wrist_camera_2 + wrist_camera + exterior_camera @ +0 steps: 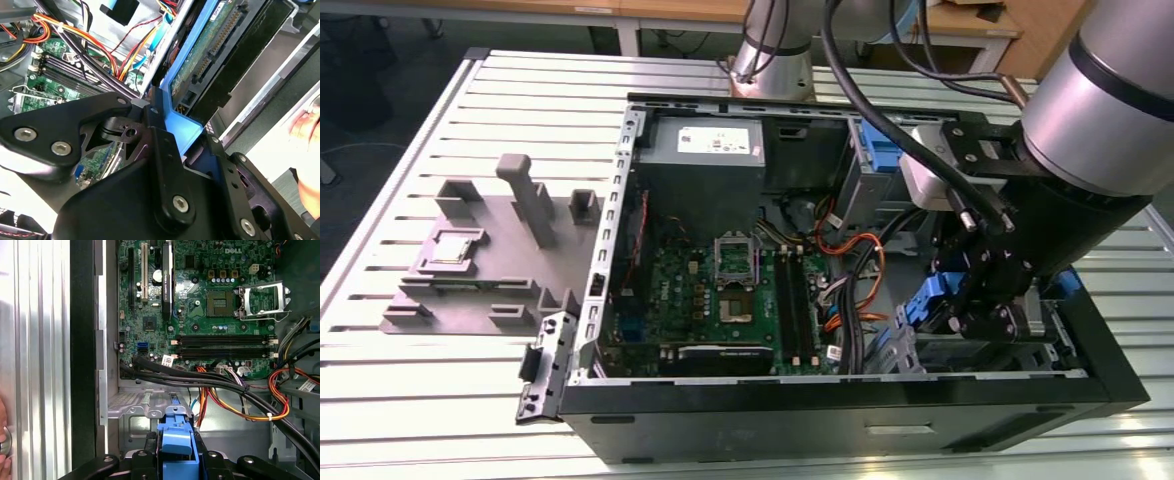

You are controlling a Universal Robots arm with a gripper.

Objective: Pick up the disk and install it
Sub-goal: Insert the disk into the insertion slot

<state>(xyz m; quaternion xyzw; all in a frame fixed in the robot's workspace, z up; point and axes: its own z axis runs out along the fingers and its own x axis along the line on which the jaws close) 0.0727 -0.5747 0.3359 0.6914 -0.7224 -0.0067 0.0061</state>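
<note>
**Disk clamped low inside the case**

In the exterior view, the arm's black fingers [983,305] sit low in the open black computer case [854,420], toward 4 o'clock. They are closed on the flat rectangular disk [931,300] with blue plastic rails. In the second wrist view they pinch the blue rail end, and the disk [215,45] is tilted with its green circuit side showing. The green motherboard [720,285] lies near centre. A grey moulded fixture [480,260] rests on the slatted metal tabletop [427,400] at 9 o'clock.

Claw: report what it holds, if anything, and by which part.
The claw is shut on the disk. It grips the disk by the blue plastic rail at the end nearest the claw.
</note>
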